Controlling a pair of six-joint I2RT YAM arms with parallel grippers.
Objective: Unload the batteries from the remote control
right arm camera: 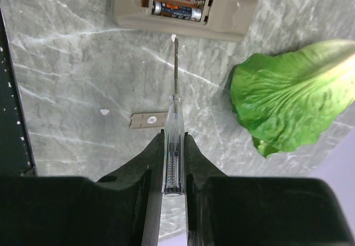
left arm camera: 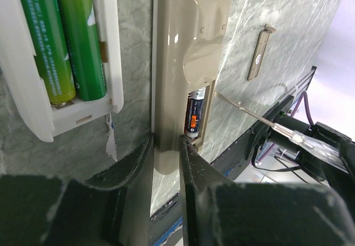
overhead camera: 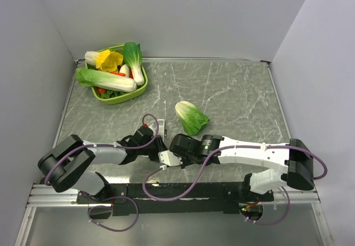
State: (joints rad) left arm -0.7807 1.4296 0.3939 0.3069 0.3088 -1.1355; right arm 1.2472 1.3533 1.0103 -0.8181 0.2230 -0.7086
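The remote control (left arm camera: 186, 52) lies face down on the marble table, beige, with its battery bay open. Dark batteries (right arm camera: 177, 9) with orange print sit in the bay; from the left wrist only one battery (left arm camera: 195, 113) shows. My left gripper (left arm camera: 166, 143) is shut on the remote's near end, one finger at the battery bay, the other against one long side. My right gripper (right arm camera: 175, 138) is shut on a clear-handled screwdriver (right arm camera: 173, 118). Its tip hovers just short of the bay's edge. In the top view both grippers (overhead camera: 160, 146) (overhead camera: 176, 149) meet over the remote (overhead camera: 166, 158), which is mostly hidden there.
The beige battery cover (right arm camera: 148, 119) lies loose on the table beside the screwdriver. A white case (left arm camera: 33, 118) holding two green batteries (left arm camera: 61, 41) lies left of the remote. A cabbage leaf (overhead camera: 191, 117) lies just beyond the grippers. A green basket (overhead camera: 138, 88) of vegetables stands at back left.
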